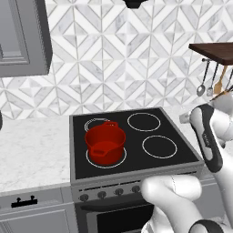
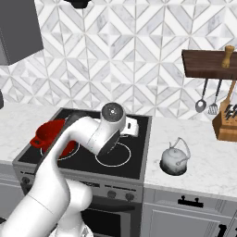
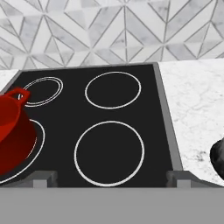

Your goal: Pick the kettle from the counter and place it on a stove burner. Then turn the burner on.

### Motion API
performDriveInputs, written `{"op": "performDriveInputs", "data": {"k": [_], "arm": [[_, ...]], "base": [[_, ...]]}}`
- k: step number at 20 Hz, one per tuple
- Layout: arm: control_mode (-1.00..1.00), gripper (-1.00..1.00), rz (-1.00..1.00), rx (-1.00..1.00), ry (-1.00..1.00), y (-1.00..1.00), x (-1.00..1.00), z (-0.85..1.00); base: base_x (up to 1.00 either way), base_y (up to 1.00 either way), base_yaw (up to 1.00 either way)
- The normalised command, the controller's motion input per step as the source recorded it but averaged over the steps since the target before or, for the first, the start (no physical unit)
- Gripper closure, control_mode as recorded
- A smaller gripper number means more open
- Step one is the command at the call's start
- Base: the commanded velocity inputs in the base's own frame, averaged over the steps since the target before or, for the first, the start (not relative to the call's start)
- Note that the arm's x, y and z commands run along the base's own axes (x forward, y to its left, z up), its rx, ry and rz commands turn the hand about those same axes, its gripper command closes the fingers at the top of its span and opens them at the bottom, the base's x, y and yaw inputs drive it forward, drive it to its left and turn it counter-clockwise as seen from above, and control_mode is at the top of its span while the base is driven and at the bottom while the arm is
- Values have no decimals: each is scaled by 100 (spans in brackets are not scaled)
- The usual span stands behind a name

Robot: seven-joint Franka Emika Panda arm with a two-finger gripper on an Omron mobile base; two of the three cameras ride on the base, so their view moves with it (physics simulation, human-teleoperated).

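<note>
The small silver-grey kettle point(image 2: 174, 159) stands upright on the white marble counter point(image 2: 206, 148), just right of the black cooktop. Its dark edge pokes in at the right of the hand view as the kettle point(image 3: 218, 158). My gripper point(image 3: 110, 180) is open, its fingertips point(image 3: 42, 178) far apart with nothing between them. It hovers over the cooktop's right half, left of the kettle and apart from it; my hand point(image 2: 131, 126) shows there beyond the arm. A bare single-ring stove burner point(image 3: 109, 153) lies right under the gripper, also seen as the front right stove burner point(image 1: 159, 146).
A red two-handled pot point(image 1: 105, 144) sits on the front left burner. Behind it is a double-ringed circle point(image 1: 97, 124). Control knobs point(image 1: 119, 191) line the stove's front. A knife block point(image 2: 227, 121) and hanging utensils point(image 2: 207, 98) under a wooden shelf stand at the far right.
</note>
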Motion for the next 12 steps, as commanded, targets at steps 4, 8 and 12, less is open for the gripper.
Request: {"op": "performDriveInputs", "data": {"k": [4, 8, 12], "arm": [[-100, -100, -7, 4, 0, -60, 0, -3], [-100, -100, -9, 1, 6, -91, 0, -1], [-100, -100, -8, 0, 3, -93, 0, -8]], "base": [[0, 0, 0], [0, 0, 0], [0, 0, 0]]}}
